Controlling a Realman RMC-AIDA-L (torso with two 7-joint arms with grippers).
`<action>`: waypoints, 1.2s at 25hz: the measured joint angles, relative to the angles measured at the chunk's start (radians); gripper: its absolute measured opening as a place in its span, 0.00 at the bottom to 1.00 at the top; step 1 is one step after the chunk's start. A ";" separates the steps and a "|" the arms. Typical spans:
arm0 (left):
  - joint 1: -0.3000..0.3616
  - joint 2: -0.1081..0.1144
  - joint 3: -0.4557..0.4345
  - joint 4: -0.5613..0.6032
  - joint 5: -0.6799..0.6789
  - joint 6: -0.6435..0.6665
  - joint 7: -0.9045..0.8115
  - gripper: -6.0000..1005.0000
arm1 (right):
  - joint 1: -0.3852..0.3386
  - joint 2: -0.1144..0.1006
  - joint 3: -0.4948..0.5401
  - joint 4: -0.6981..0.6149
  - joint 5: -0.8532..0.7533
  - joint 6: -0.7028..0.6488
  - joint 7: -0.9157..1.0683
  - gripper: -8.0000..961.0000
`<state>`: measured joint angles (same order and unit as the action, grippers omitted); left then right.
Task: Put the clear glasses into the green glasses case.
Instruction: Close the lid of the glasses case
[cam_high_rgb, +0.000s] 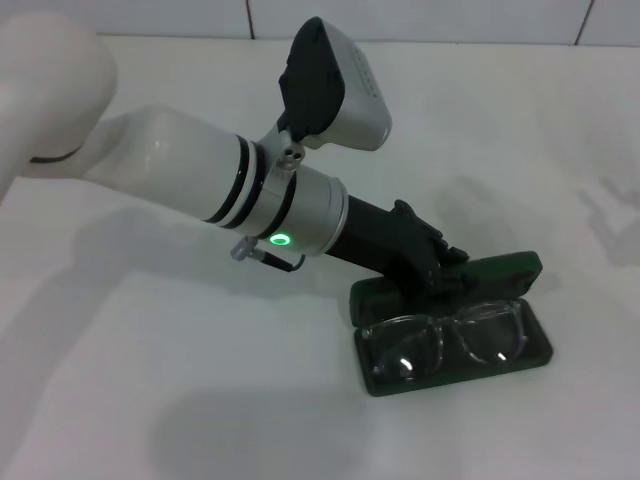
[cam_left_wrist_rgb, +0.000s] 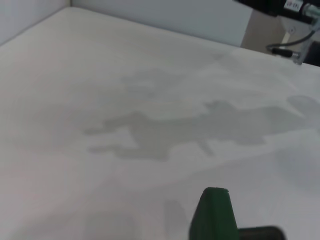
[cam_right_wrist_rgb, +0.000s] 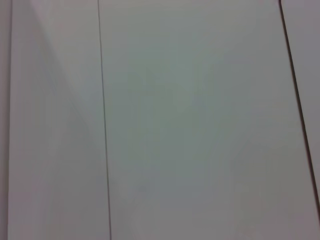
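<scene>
The green glasses case (cam_high_rgb: 536, 352) lies open on the white table, right of centre in the head view. The clear glasses (cam_high_rgb: 450, 338) rest inside its lower tray, lenses facing up. The case lid (cam_high_rgb: 505, 270) stands up behind the tray. My left gripper (cam_high_rgb: 443, 264) reaches down from the left and sits at the lid's upper edge, above the glasses. In the left wrist view a green corner of the lid (cam_left_wrist_rgb: 212, 214) shows close by, with the white table beyond it. My right gripper is out of view.
The white table (cam_high_rgb: 200, 380) spreads around the case, with a tiled wall (cam_high_rgb: 420, 18) along its far edge. The right wrist view holds only pale tiles (cam_right_wrist_rgb: 200, 125) with thin seams.
</scene>
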<state>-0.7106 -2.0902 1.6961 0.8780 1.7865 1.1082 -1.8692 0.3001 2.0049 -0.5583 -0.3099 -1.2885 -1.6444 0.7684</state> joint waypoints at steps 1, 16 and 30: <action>0.001 0.001 -0.002 0.008 0.000 0.000 0.000 0.32 | -0.001 0.000 0.000 0.000 0.000 0.000 0.000 0.36; 0.032 -0.001 -0.026 0.098 0.125 -0.095 0.014 0.22 | -0.007 0.000 0.001 0.000 0.000 -0.005 0.000 0.36; 0.047 -0.002 -0.026 0.124 0.168 -0.167 0.103 0.22 | -0.005 0.002 0.000 0.000 0.000 -0.002 -0.001 0.36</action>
<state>-0.6636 -2.0917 1.6704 1.0021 1.9541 0.9416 -1.7658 0.2955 2.0066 -0.5584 -0.3098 -1.2885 -1.6465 0.7670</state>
